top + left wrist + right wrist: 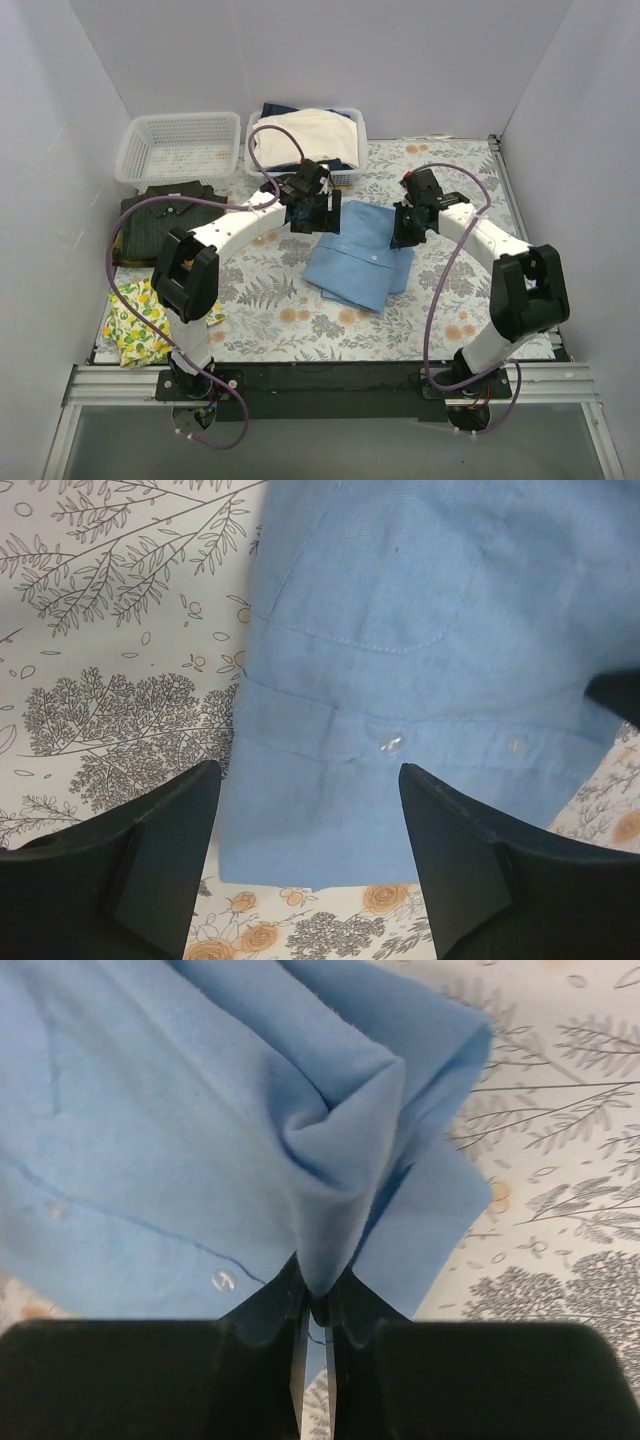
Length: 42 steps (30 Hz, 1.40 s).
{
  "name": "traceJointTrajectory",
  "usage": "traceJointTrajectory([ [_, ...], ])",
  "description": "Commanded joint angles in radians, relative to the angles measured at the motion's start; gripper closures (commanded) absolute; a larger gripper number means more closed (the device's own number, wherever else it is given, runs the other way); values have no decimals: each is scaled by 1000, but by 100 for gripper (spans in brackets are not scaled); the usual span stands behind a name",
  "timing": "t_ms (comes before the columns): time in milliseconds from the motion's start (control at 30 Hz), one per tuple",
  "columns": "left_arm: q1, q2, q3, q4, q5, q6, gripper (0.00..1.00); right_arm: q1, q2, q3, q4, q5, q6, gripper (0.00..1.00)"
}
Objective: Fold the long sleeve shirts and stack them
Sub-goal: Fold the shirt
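Note:
The light blue shirt (358,258) lies folded on the floral table cover at the middle. The dark pinstriped shirt (165,215) lies folded at the left, below the empty basket. My left gripper (312,212) is open above the blue shirt's far left corner; in the left wrist view (310,810) its jaws stand wide apart over the shirt's button placket (400,680), holding nothing. My right gripper (408,228) is shut on a pinched fold at the blue shirt's right edge; the right wrist view (315,1305) shows the cloth (200,1130) bunched between the jaws.
An empty white basket (180,147) stands at the back left. A second basket (357,135) beside it holds cream-white and dark garments. A yellow lemon-print cloth (140,320) lies at the near left. White walls enclose the table.

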Motion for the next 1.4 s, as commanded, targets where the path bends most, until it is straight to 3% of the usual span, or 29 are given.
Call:
traceJointTrajectory([
  [0,-15,-16,-25,59,58,100,28,-47,106,82,-56,130,66,79],
  [233,-71,18,-36,94,36,129,28,-57,274,122,-135,226,62,73],
  [333,-75,18,-21,96,22,127,28,-57,297,137,-148,251,59,66],
  [600,-75,74,112,120,-16,228,25,-57,110,148,-161,328,74,42],
  [767,-75,188,272,166,62,354,25,-56,-22,119,-187,273,68,41],
  [1033,-71,323,337,275,199,422,25,21,-184,12,-145,38,-50,44],
  [1233,-60,435,395,251,102,347,25,174,-183,-42,-93,1,-82,46],
  [1367,-39,406,296,228,22,258,26,240,-134,-76,-31,-65,-75,46],
])
